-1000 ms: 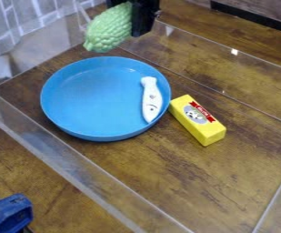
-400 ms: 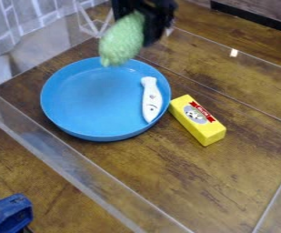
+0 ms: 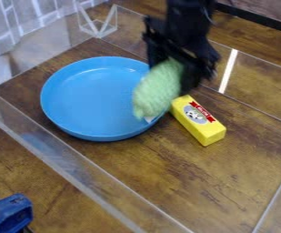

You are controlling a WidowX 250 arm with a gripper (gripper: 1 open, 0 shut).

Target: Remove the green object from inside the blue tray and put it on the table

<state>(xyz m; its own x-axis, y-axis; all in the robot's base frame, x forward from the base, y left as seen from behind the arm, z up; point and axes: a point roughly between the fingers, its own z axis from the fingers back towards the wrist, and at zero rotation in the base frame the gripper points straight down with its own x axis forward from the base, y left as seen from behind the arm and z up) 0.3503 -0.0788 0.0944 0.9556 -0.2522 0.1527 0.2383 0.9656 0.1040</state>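
Green gourd (image 3: pixel 160 89) in my grip, I hold my dark end effector (image 3: pixel 176 69), closed on the piece, over the right rim of the blue tray (image 3: pixel 88 98). The gourd hangs tilted and slightly blurred between the tray and a yellow box (image 3: pixel 198 120), its lower end over the tray's edge. The pickup looks done, and the lift out of the tray nearly so; by my judgement what is left is to move fully past the rim, lower the gourd to the wood and let go. The yellow box, close to the tray's right side, could be bumped on the way down.

Nearest the camera, to the near left of the tray, a blue item (image 3: pixel 6 215) shows at the picture's corner. A clear raised edge (image 3: pixel 72 164) runs past the tray's near left side. Brown planks of the counter (image 3: pixel 167 182) spread to the near right of the tray, glossy with reflected light. Beyond the tray, at the far left, stand a pale wire-like shape (image 3: pixel 99 20) and crinkled, see-through sheeting (image 3: pixel 19 32).
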